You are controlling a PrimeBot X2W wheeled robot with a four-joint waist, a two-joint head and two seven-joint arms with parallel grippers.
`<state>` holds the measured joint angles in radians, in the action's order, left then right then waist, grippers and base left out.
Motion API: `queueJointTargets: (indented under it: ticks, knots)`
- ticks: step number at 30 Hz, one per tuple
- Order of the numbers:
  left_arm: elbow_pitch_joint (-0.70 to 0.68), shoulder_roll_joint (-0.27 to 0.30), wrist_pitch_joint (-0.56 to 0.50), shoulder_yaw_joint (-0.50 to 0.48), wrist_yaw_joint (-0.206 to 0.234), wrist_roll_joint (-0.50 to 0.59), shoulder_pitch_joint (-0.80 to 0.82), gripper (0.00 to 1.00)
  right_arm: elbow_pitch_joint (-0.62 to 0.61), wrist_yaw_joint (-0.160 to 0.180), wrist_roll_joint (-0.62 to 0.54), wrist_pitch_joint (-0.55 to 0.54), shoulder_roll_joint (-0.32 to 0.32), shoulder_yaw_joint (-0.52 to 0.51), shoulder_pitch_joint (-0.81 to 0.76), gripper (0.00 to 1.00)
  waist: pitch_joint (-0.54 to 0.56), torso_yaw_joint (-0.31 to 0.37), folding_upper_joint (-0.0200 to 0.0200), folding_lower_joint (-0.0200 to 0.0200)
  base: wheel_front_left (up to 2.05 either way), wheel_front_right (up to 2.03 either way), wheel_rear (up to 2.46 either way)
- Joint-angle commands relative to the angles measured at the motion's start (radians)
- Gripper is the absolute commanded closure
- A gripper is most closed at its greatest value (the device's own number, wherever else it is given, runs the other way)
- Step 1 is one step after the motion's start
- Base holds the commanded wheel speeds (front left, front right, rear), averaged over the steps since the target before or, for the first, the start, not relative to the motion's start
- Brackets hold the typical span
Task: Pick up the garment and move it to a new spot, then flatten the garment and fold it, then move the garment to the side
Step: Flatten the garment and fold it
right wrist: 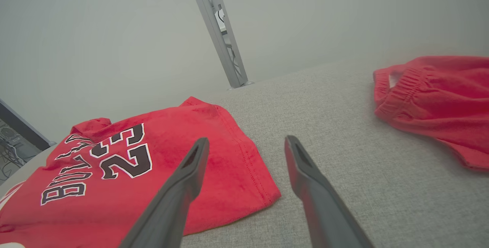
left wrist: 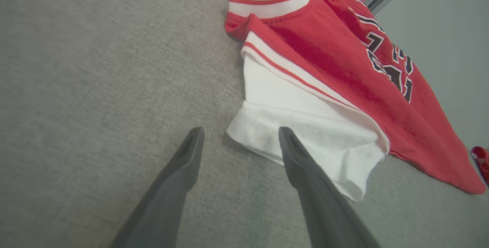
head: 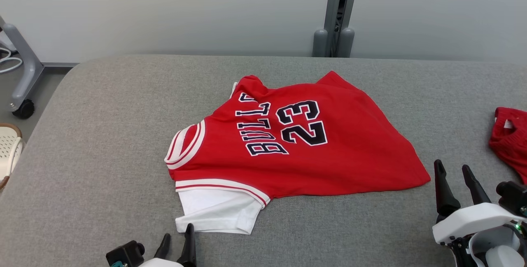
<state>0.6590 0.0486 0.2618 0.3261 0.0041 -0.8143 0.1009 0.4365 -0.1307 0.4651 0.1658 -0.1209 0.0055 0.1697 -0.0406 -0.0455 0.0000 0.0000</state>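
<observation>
PLACE: you're looking at a robot test lab | WALL: bare grey panels (head: 164, 12) joined at a metal post (head: 339, 12) | FLOOR, your left: a tubular stand (head: 22, 45) on a caster (head: 24, 109), a loose cable (head: 17, 63), a white basket (head: 8, 147) | BENCH: a grey padded table (head: 103, 135) spans your foreground, lit flat and even.

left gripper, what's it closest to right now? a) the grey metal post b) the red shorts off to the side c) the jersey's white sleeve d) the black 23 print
c: in the left wrist view, the open left gripper has the near corner of the white sleeve between its fingertips. The head view shows the same, at the lower left edge of the jersey.
</observation>
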Motion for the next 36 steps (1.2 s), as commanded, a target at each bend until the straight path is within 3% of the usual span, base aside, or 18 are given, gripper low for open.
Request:
queueJointTargets:
  ticks: [1, 18, 19, 20, 21, 22, 36]
  knots:
    - [0.004, 0.004, 0.004, 0.005, -0.003, -0.014, 0.022, 0.0, -0.002, 0.0, -0.008, -0.004, 0.0, -0.004, -0.008, 0.0, -0.002, 0.002, 0.0, 0.0, 0.0, 0.0, 0.0]
    - [0.071, 0.004, 0.002, 0.061, -0.04, -0.131, 0.084, 0.0, -0.01, 0.0, -0.025, -0.009, 0.007, -0.017, 0.006, 0.0, -0.034, 0.004, 0.0, 0.0, 0.0, 0.0, 0.0]
    - [0.073, 0.004, 0.002, 0.064, -0.045, -0.132, 0.087, 0.09, -0.009, 0.0, -0.025, -0.01, 0.007, -0.017, 0.007, 0.0, -0.036, 0.005, 0.0, 0.0, 0.0, 0.0, 0.0]
    - [0.075, 0.004, 0.002, 0.066, -0.047, -0.133, 0.09, 0.55, -0.008, 0.0, -0.025, -0.011, 0.007, -0.018, 0.008, 0.0, -0.037, 0.006, 0.0, 0.0, 0.0, 0.0, 0.0]
    - [0.076, 0.004, 0.002, 0.068, -0.047, -0.13, 0.092, 0.83, -0.007, 0.0, -0.025, -0.011, 0.007, -0.02, 0.008, 0.0, -0.038, 0.007, 0.0, 0.0, 0.0, 0.0, 0.0]
    - [0.077, 0.004, 0.002, 0.068, -0.048, -0.126, 0.093, 1.0, -0.005, 0.0, -0.026, -0.012, 0.007, -0.021, 0.008, 0.0, -0.039, 0.007, 0.0, 0.0, 0.0, 0.0, 0.0]
    - [0.043, 0.005, 0.002, 0.05, -0.05, -0.078, 0.064, 1.0, 0.069, 0.0, -0.035, -0.007, 0.007, -0.035, 0.017, 0.0, -0.025, 0.0, 0.0, 0.0, 0.0, 0.0, 0.0]
